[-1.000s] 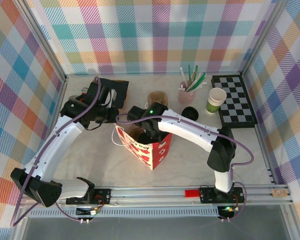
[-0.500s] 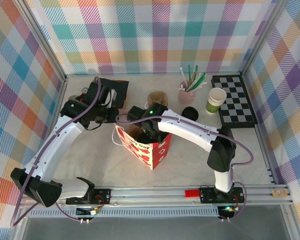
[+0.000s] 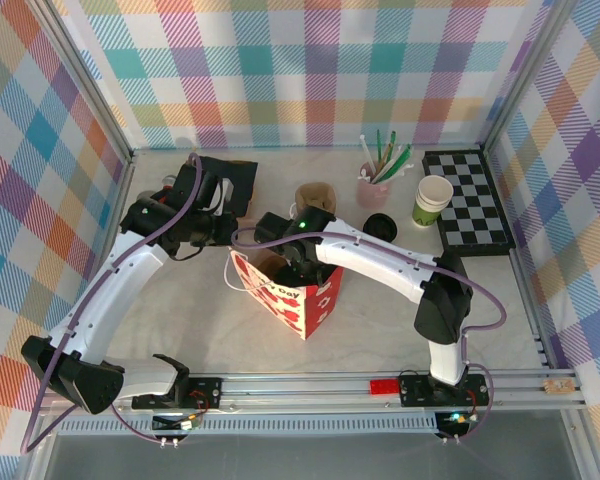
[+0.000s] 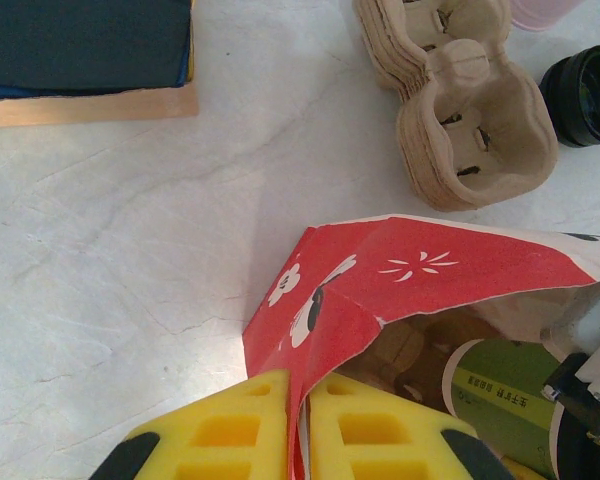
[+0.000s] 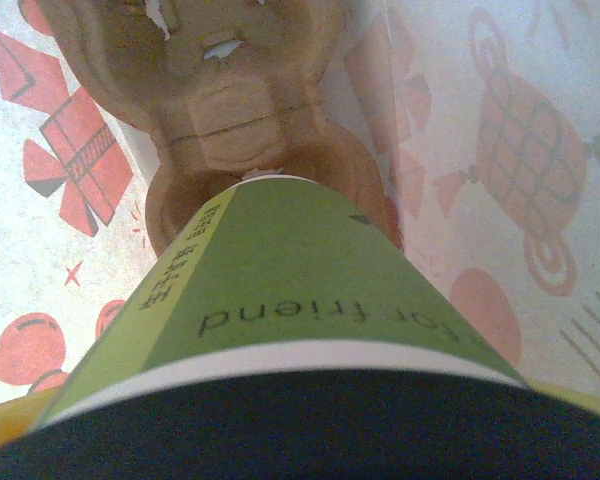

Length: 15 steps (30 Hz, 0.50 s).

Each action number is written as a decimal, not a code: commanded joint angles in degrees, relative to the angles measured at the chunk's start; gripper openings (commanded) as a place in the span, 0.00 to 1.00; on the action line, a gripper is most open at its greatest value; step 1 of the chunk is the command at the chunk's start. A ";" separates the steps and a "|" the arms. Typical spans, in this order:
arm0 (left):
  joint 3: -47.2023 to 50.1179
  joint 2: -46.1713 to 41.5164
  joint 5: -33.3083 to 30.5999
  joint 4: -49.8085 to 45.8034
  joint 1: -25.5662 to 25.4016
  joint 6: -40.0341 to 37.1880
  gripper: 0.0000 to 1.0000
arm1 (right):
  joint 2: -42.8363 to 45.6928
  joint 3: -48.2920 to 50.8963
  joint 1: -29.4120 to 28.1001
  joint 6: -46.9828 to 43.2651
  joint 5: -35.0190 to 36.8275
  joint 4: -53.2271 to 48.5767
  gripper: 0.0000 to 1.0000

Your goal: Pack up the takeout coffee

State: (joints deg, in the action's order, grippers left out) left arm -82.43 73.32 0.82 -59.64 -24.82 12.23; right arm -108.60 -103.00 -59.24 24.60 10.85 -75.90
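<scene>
Nothing moved: left fingers (image 4: 220, 430) clenched on bag (image 4: 420, 265) rim, right fingers (image 5: 0, 430) apparently still grasping coffee (image 5: 280, 290) inside bag above carrier (image 5: 230, 100); release pending.

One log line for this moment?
left pincer: shut on bag rim | right pincer: grips coffee cup inside bag | carrier: beneath cup

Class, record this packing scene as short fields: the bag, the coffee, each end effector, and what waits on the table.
Bag: red paper gift bag, open, mid-table
Left end effector: shut, pinching the bag's rim
Right end effector: inside the bag, gripping the takeout coffee
Coffee: black lid on, over a pulp cup carrier in the bag
Behind the bag: stacked pulp carriers, loose black lid, lidless cup, pink cup of straws
</scene>
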 commanded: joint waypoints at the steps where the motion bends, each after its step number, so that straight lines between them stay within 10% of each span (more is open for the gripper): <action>1: -1.37 -0.72 -0.34 0.57 0.74 0.34 0.13 | 1.24 -0.17 0.24 -0.75 0.01 -0.30 0.43; 15: -1.72 -0.63 -0.46 0.49 0.74 0.19 0.13 | 0.27 -1.32 0.28 -1.18 -0.22 -0.30 0.43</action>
State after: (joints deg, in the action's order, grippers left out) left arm -82.43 73.32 0.80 -59.64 -24.82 12.23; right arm -108.60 -103.02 -59.24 24.38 10.83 -75.90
